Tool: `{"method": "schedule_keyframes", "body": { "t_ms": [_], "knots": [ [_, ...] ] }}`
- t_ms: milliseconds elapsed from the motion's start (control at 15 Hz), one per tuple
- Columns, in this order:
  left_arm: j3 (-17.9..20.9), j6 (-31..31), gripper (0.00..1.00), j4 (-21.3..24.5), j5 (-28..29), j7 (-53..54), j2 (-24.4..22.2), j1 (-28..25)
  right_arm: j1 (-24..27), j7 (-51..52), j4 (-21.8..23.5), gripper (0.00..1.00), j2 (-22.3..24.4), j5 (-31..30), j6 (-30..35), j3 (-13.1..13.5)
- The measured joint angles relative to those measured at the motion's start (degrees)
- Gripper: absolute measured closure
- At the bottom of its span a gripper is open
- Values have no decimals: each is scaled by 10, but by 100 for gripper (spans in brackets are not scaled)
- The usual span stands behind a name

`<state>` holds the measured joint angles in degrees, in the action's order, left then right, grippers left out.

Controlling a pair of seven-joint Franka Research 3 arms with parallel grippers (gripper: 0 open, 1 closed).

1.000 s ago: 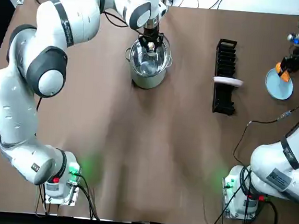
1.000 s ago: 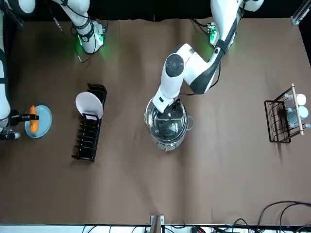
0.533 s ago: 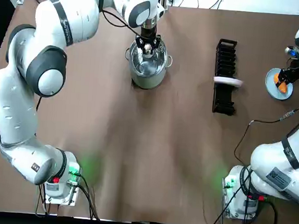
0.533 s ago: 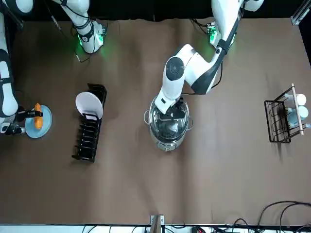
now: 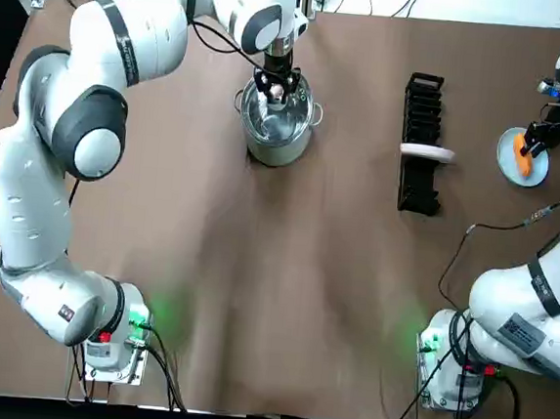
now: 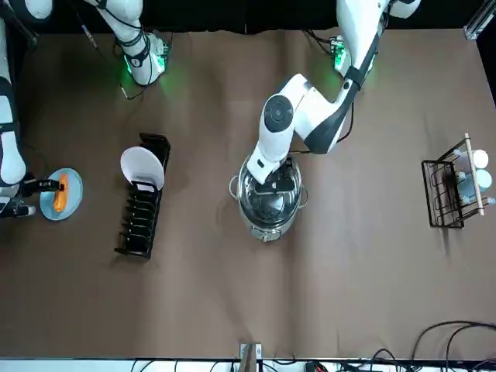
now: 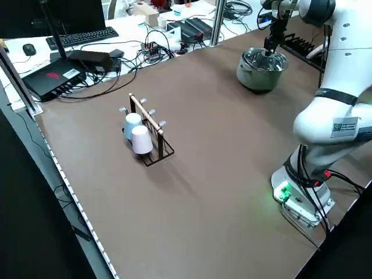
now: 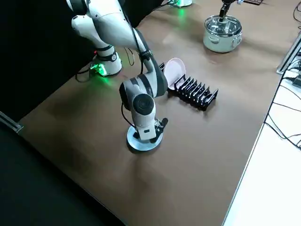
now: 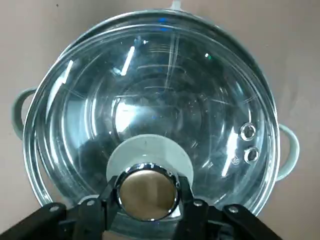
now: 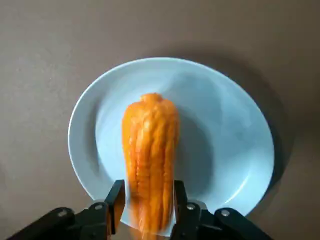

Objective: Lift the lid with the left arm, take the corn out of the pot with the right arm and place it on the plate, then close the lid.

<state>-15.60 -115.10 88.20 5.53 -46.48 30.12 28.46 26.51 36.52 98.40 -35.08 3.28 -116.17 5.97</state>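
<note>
Right tool (image 10: 145, 200) grips corn (image 10: 150, 145) on plate (image 10: 227, 142); left tool (image 9: 148, 194) grips lid (image 9: 170, 95).

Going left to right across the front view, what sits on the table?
Blue plate holding the corn → black dish rack with a white plate → pot under its glass lid → wire rack of cups.

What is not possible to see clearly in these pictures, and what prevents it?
- Whether the lid, in the left gripper, sits fully on the pot: the left wrist view looks straight down, so no gap would show; other views are too small.
- Whether the corn rests on the plate: in the right wrist view its near end is blurred between the right gripper's jaws.
- The corn, right side view: hidden behind the right arm.
</note>
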Motion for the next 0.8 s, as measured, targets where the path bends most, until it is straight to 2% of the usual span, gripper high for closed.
{"method": "schedule_keyframes", "body": {
  "t_ms": [67, 200, 267, 467, 533, 600, 800],
  "knots": [
    [0, -1, 49, 0, 0, 0, 1, 0, 0, 0, -1, 49, 0, 0, 0, 0],
    [0, -4, 49, 0, 0, 0, 3, 0, 0, 1, -4, 35, 1, 0, 0, 0],
    [0, -6, 49, 0, 0, 0, 4, 1, 0, 1, -5, 35, 1, 0, 0, -1],
    [0, -6, 49, 0, 0, 0, 4, 1, -6, 1, -20, 14, 9, 0, 8, -7],
    [0, -6, 49, 0, 0, 0, 4, 1, -13, 1, -31, 11, 17, 0, 21, -10],
    [0, -6, 49, 0, 0, 0, 4, 1, -36, -1, -64, 4, 42, 0, 68, -11],
    [1, -6, 49, 0, 0, 0, 4, 1, -73, -11, -122, 2, 86, 0, 174, -12]
  ]
}}
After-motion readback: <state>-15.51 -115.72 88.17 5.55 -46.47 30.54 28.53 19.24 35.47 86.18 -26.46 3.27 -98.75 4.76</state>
